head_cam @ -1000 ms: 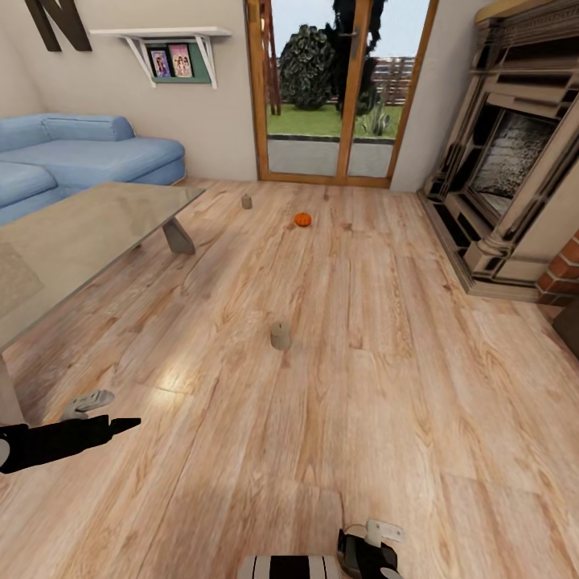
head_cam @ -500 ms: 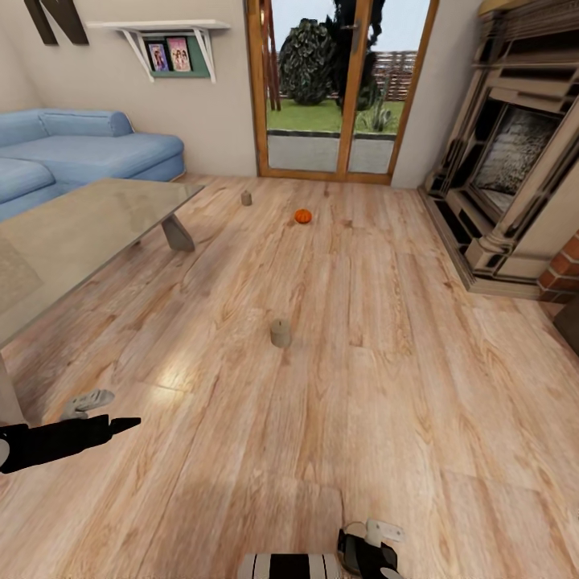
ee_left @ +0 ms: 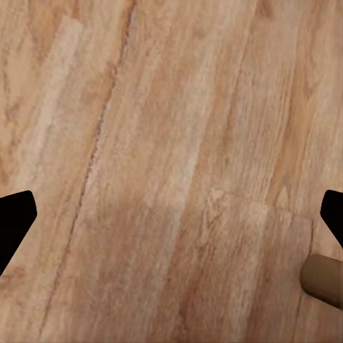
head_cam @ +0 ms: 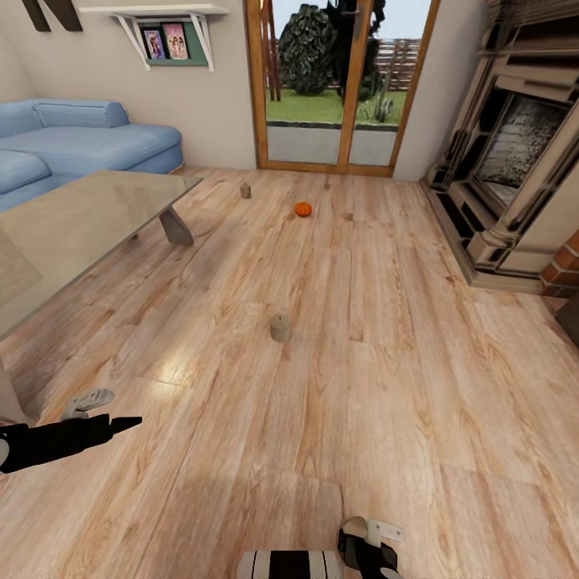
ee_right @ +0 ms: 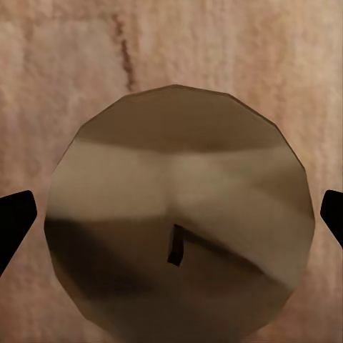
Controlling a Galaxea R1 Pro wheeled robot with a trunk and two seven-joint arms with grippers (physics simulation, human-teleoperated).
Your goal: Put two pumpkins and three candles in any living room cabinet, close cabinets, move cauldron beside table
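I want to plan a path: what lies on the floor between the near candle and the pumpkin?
In the head view, only bare wooden floor lies between the near candle and the pumpkin. The far candle stands off to the side.

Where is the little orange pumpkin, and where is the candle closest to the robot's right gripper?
pumpkin (head_cam: 302,209), head view, middle of its orange body.
candle (ee_right: 179,214), right wrist view, middle of its round top face, above the wick.
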